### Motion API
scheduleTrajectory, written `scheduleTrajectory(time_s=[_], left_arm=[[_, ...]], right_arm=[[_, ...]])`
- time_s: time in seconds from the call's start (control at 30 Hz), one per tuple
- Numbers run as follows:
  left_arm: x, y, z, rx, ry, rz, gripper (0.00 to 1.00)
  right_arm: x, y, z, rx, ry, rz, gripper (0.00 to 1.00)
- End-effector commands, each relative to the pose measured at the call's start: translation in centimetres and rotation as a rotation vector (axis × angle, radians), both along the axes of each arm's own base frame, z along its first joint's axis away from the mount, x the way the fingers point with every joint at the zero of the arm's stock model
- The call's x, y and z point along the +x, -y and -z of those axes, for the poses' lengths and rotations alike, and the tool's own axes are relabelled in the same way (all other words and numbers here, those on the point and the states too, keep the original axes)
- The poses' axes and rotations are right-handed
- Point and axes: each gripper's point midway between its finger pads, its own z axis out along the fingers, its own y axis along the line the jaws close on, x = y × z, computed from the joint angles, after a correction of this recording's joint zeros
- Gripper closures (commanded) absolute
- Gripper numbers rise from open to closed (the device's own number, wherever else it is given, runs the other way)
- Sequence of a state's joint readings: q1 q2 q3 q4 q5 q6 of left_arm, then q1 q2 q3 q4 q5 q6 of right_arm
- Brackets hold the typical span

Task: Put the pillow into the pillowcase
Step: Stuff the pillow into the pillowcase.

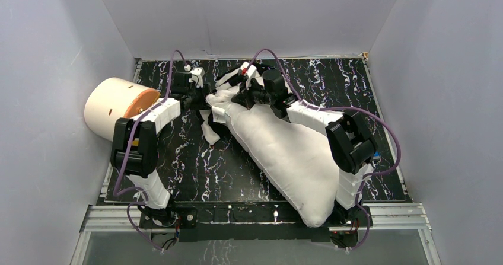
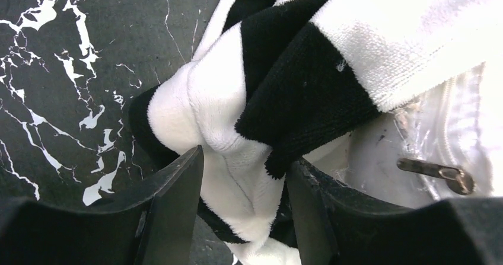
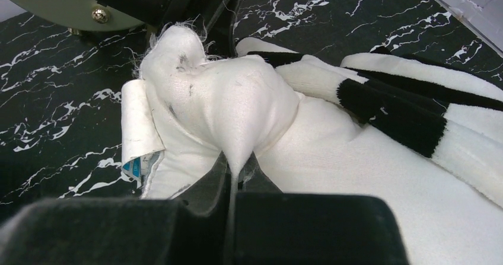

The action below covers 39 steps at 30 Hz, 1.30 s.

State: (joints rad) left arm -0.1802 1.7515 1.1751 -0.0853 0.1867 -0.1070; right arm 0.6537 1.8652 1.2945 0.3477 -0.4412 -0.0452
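Noted right gripper point(image 3: 237, 164) clamped tight on a thin peak of the plump white fabric pillow point(image 3: 225, 99), corner bunched just ahead of its fingertips. Noted left gripper point(image 2: 243, 158) part open around a thick fold of the plush black-and-white striped pillowcase point(image 2: 308, 93), with a metal zip pull point(image 2: 436, 173) off to its right. From above, found most of the pillow trailing back behind the right gripper, outside the sleeve. Risks, as judged:
- Losing that shallow pinch under a hard push.
- Dragging the mouth shut.
- Snagging on the zip.
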Motion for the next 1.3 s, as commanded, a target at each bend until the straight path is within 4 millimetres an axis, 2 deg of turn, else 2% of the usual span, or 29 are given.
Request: scheduleTrajectory(time_s=[0.0, 0.13, 0.17, 0.23, 0.27, 0.33, 0.47, 0.57, 0.73, 0.97, 1.07, 1.2, 1.27], left_arm=[[0.8, 0.5, -1.2, -0.005, 0.094, 0.015, 0.47], [0.3, 1.1, -0.5, -0.036, 0.088, 0.035, 0.5], [0.2, 1.1, -0.5, -0.035, 0.089, 0.037, 0.57], [0.1, 1.0, -1.5, -0.034, 0.106, 0.037, 0.82], [0.0, 1.1, -2.5, -0.039, 0.12, 0.04, 0.91], [-0.3, 1.3, -5.5, -0.066, 0.168, 0.042, 1.0], [-2.4, 2.3, -10.6, -0.15, 0.213, 0.084, 1.0], [-4.3, 3.0, -12.5, -0.194, 0.218, 0.128, 1.0], [-6.6, 3.9, -14.3, -0.239, 0.243, 0.194, 1.0], [-9.4, 5.3, -14.1, -0.297, 0.209, 0.306, 1.0], [-10.7, 6.5, -15.6, -0.357, 0.223, 0.388, 1.0], [-11.8, 8.4, -18.8, -0.462, 0.265, 0.497, 1.0], [-12.4, 9.1, -19.6, -0.485, 0.276, 0.537, 1.0]], right_arm=[[-0.2, 1.0, -1.5, 0.032, -0.02, 0.003, 1.0], [-0.1, 0.9, -1.4, 0.032, -0.023, 0.004, 1.0], [-0.1, 0.9, -1.2, 0.03, -0.026, 0.003, 1.0], [-0.3, 0.8, -0.7, 0.023, -0.039, -0.004, 1.0], [-0.3, 0.8, -0.4, 0.019, -0.047, -0.008, 1.0], [-0.4, 0.6, 0.7, 0.002, -0.071, -0.023, 1.0], [0.8, 0.4, 2.8, -0.058, -0.112, 0.002, 1.0], [2.6, 0.6, 3.6, -0.101, -0.113, 0.069, 1.0], [5.2, 0.8, 3.2, -0.119, -0.111, 0.188, 1.0], [8.1, 2.2, 1.5, -0.039, -0.12, 0.417, 1.0], [8.9, 2.8, 1.2, -0.025, -0.105, 0.482, 1.0], [9.7, 3.2, 1.1, -0.029, -0.081, 0.556, 1.0], [10.0, 3.3, 1.3, -0.027, -0.081, 0.594, 1.0]])
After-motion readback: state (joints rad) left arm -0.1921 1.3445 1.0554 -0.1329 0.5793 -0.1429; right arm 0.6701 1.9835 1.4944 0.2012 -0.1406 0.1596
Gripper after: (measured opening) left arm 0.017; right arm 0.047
